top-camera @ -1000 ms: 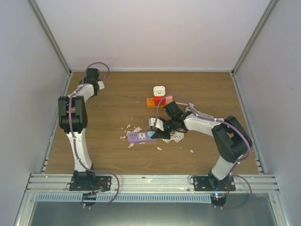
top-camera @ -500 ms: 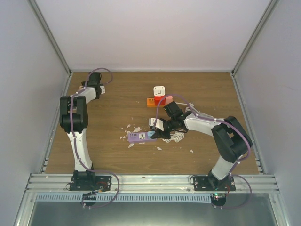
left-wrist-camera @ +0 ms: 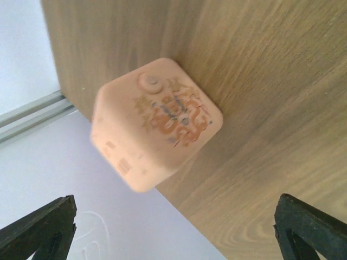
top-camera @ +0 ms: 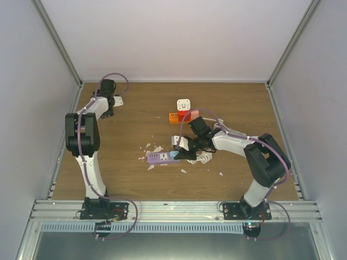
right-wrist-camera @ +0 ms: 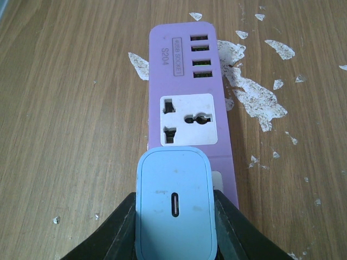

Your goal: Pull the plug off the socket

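The right gripper (right-wrist-camera: pixel 176 227) clamps a smooth light-blue block (right-wrist-camera: pixel 175 208) on the purple power strip (right-wrist-camera: pixel 187 108). The left gripper (left-wrist-camera: pixel 173 227) gapes before a rounded tan cube (left-wrist-camera: pixel 157 124), far left. The white squarish plug (top-camera: pixel 184 103) sits on the orange socket (top-camera: pixel 174 117), far-centre on the desk (top-camera: pixel 135 179).

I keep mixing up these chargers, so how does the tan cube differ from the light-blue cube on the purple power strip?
The tan rounded plastic cube is loose, clear of the open left gripper; the light-blue rounded plastic cube is clamped in the right gripper. Tan is by the wooden table's edge; blue sits on the long purple power strip. Tan bears worn orange print; blue has one slot. Both have rounded corners.
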Controlling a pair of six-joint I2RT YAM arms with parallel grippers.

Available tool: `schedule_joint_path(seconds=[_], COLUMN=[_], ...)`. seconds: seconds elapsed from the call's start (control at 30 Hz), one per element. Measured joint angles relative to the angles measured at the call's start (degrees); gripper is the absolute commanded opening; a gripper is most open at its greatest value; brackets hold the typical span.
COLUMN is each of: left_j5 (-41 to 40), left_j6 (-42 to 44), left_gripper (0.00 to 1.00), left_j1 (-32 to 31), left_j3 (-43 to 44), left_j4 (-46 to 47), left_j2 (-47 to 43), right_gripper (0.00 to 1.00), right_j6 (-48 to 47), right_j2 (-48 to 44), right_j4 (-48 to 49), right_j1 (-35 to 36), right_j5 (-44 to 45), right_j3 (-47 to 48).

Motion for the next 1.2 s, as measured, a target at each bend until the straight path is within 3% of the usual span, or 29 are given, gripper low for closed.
schedule_joint_path(seconds=[0.33,0.9,1.2], left_j5=[11.41,48.74,65.7], left_j6=[-8.68,-25.09,-23.52], left_gripper=[0.99,0.99,0.98], left_j1=[0.04,0.7,-3.39], left_j3=[0.85,-4.39,-19.58], left_j4=[-7.54,-14.12,-21.57], left_j2=[-10.73,-30.1,-33.92], right_gripper=[0.18,0.25,0.24], right_j6=[0.02,0.07,0.09], right_j2=[0.0,0.0,0.0], right_j4=[0.0,0.07,0.09], right_j1=[0.0,0.0,0.02], right_j5=[0.0,-0.04,-0.09], right_j3=[0.0,0.0,0.0])
